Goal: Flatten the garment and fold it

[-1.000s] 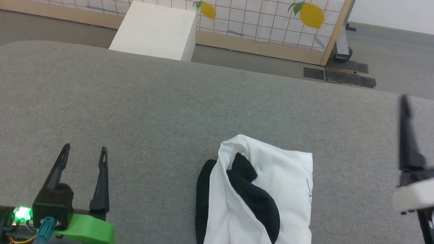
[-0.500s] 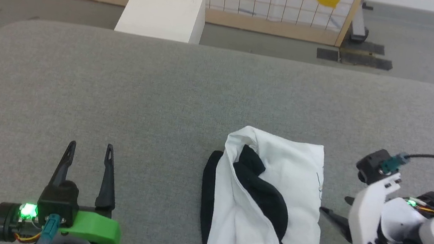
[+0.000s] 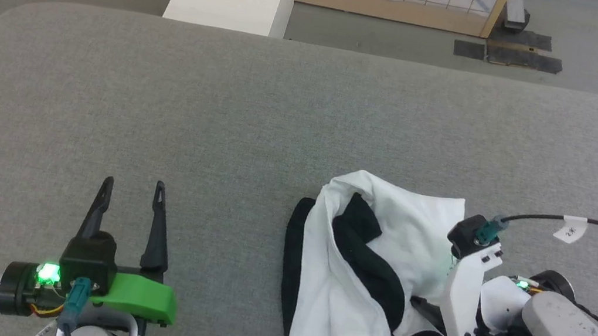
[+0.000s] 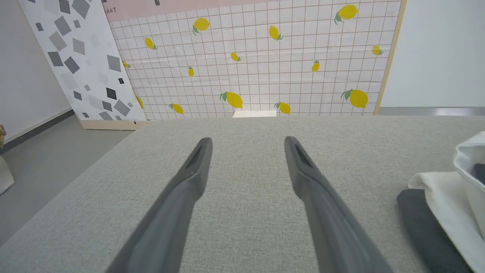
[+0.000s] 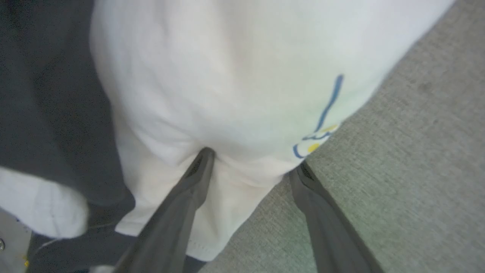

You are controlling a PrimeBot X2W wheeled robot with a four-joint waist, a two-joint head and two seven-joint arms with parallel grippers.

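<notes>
On the grey table (image 3: 223, 121), the garment (image 3: 372, 274) lies crumpled close to my side, right of centre, a white body with black sleeves bunched over and under it. At its right edge sits my right gripper (image 5: 254, 159), jaws wide and nothing clamped: one finger tip presses into the white cloth, the other is at the cloth's edge beside a small blue-and-yellow print (image 5: 322, 121). My left gripper (image 3: 133, 183) hovers well apart to the left, jaws wide, empty, over bare table.
</notes>
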